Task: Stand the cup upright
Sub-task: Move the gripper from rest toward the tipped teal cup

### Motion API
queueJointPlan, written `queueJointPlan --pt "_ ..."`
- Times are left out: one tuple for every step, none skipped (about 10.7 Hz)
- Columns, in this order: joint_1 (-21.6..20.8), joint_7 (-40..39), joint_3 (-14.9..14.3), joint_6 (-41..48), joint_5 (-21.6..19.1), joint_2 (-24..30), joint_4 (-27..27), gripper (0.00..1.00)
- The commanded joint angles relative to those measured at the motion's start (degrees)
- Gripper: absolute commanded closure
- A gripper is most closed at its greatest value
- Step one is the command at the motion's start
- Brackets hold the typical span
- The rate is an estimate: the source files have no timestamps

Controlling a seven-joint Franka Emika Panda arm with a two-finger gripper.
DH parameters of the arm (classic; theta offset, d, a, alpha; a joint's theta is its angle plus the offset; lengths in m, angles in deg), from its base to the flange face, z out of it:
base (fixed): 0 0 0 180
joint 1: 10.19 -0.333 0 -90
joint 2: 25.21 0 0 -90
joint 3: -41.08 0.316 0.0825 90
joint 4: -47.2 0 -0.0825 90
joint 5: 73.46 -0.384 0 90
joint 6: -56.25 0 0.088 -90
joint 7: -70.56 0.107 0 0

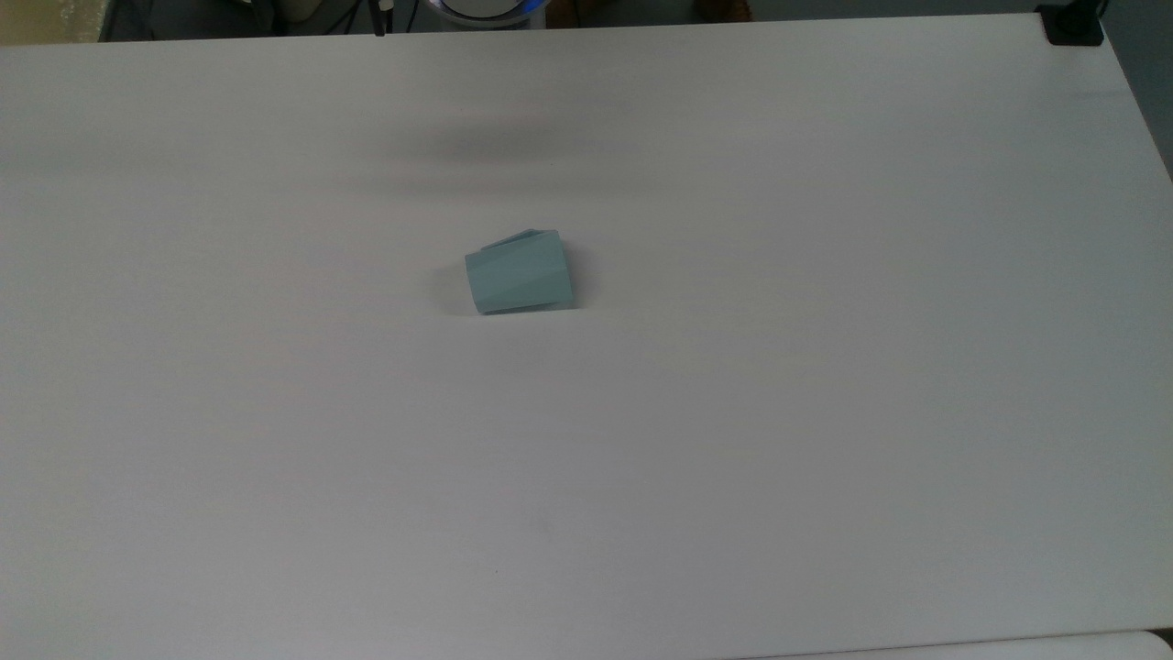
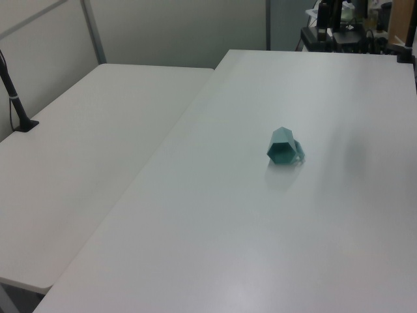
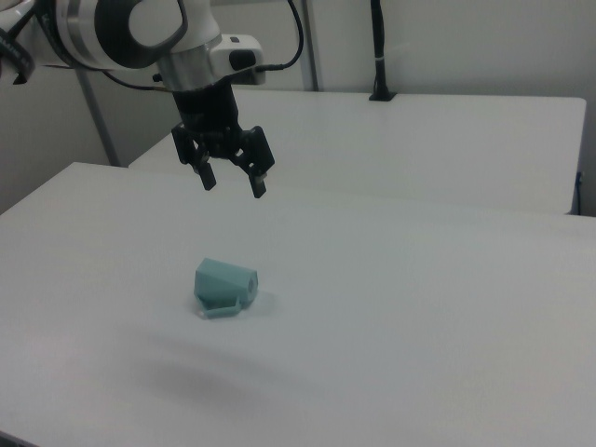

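The teal cup [image 1: 519, 272] lies on its side on the white table [image 1: 825, 412]. The gripper [image 3: 233, 182] hangs above the cup, fingers spread wide.

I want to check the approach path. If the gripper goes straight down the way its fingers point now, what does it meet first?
Probably the bare table, not the cup. In the right view the open gripper hangs above the cup lying on its side, but seemingly nearer the camera. Depth is unclear there.

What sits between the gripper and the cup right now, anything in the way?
Nothing. In the right view the open gripper hangs in the air above the cup, which lies on its side on the white table; the stretch between them is bare.
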Motion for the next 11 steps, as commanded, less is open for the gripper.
queueJointPlan --pt "-0.1 7.4 5.4 0.5 2.4 0.3 0.4 0.00" --pt "-0.2 11.1 8.8 0.1 4.4 -0.4 0.4 0.00" --pt "-0.2 15.2 12.4 -0.9 6.5 -1.7 0.4 0.00" --pt "-0.4 18.8 14.9 -2.3 7.8 -3.3 0.3 0.00" --pt "-2.2 21.4 16.5 -2.7 9.9 -6.0 0.4 0.00" --pt "-6.4 24.0 16.5 -2.9 14.1 -9.4 0.4 0.00" --pt "-9.3 25.4 16.5 -3.3 18.4 -13.0 0.4 0.00" --pt "-12.0 25.9 16.4 -4.4 21.9 -16.2 0.4 0.00" --pt "-14.0 27.3 16.1 -4.4 25.3 -18.7 0.3 0.00" --pt "-14.8 28.3 16.0 -4.5 26.8 -20.0 0.2 0.00" --pt "-15.9 29.0 15.9 -4.4 28.2 -20.8 0.0 0.00"
